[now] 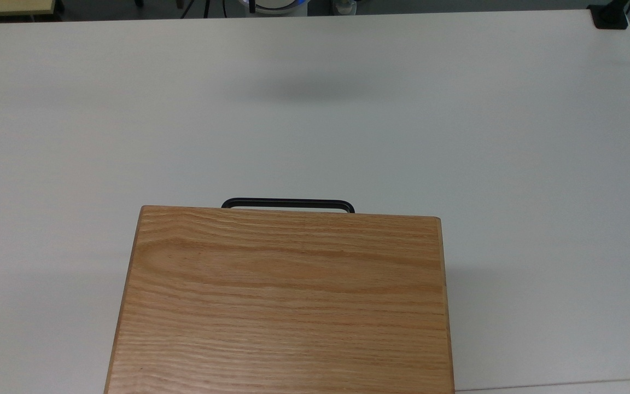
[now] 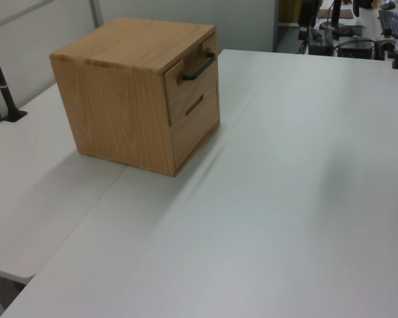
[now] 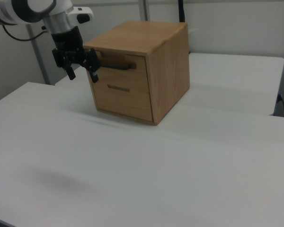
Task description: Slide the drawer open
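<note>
Oak drawer (image 3: 117,71): top slot of the cabinet (image 2: 129,86) on the white worktop (image 1: 315,126), shut flush.
Black handle (image 1: 287,204): long axis level across the front.
My jaws (image 3: 81,71): spread, empty, hanging before the handle's left end in the right view, apart from it.

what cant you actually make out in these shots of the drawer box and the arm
- Drawer front: hidden in the top view under the cabinet top; there its handle alone pokes out.
- Cabinet's near end: cut off by the top view's bottom edge.
- Arm above the tool: cut off by the right view's top left corner.
- Handle's left end in the right view: covered by the tool, so contact is unclear.
- Drawer interior: closed, unseen.
</note>
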